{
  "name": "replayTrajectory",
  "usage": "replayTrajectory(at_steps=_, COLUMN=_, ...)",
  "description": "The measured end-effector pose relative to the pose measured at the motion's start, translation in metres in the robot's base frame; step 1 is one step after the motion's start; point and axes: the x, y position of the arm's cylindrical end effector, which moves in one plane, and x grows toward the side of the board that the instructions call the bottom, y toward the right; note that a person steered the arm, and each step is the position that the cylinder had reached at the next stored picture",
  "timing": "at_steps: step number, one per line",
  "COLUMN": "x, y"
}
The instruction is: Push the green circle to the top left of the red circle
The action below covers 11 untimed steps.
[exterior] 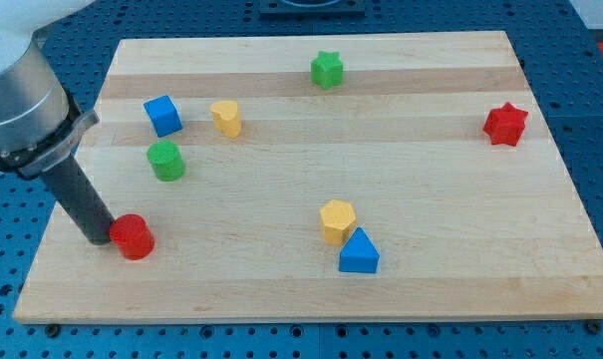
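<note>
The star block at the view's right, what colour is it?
Red star, in the camera view.

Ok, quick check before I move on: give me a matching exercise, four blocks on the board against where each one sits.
Blocks:
1. green circle
2. red star
3. blue triangle
4. green star

Places:
A. far at the view's right
B. near the view's top edge, middle
C. up and right of the red circle, below the blue cube
D. touching the yellow hexagon, lower middle

Pairs: 1-C, 2-A, 3-D, 4-B

My tip is against the red circle's left side.
</note>
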Motion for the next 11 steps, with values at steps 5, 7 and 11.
replayTrajectory(at_steps=5, x=0.012, y=0.175)
replayTrajectory(at_steps=7, x=0.032, y=0.173)
replayTrajectory(at_steps=11, x=-0.124, y=-0.044)
